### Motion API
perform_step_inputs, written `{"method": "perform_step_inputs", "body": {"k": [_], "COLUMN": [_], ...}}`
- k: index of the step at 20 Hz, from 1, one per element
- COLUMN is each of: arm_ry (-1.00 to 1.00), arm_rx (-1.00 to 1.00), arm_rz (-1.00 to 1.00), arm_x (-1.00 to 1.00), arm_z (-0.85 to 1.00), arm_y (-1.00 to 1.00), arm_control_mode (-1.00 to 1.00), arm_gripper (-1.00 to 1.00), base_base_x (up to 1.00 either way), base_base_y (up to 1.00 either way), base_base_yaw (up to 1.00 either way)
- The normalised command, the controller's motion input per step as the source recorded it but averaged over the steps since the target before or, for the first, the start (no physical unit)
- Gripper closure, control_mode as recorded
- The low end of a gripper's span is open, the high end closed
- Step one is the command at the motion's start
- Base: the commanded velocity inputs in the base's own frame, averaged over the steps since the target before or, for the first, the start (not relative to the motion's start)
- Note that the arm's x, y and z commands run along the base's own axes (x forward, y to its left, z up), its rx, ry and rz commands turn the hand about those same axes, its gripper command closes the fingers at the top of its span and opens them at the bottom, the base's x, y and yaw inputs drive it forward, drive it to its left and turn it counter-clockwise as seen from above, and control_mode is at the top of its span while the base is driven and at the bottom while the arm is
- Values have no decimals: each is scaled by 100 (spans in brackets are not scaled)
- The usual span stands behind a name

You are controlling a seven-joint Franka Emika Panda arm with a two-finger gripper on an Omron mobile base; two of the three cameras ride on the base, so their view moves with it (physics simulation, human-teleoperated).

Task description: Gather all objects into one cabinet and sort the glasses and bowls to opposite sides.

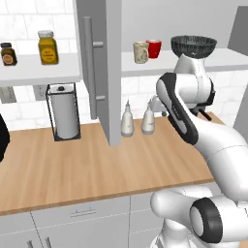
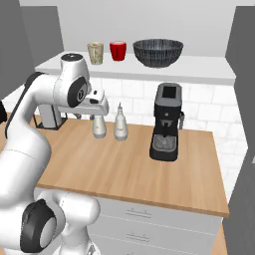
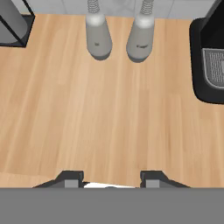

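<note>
**Empty gripper over the counter, cups and bowl up on the shelf**

Nearest, the gripper hangs over the bare wooden counter, its two fingertips spread apart with nothing between them. Beyond it stand two white bottles and a black coffee machine. Farther up, on the cabinet shelf, the beige mug and red cup sit just beside each other; the dark bowl sits near them. To sort well, I'd lift high, clear the open door, and grasp one cup by its rim.
</note>
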Motion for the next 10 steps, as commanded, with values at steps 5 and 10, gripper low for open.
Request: {"method": "perform_step_inputs", "body": {"k": [5, 10], "arm_ry": [0, 0], "arm_rx": [0, 0], "arm_rz": [0, 0], "arm_x": [0, 0], "arm_z": [0, 0], "arm_y": [0, 0], "arm_control_mode": [100, 100], "arm_gripper": [-100, -100], "base_base_x": [0, -10], "base_base_y": [0, 0], "base_base_yaw": [0, 0]}}
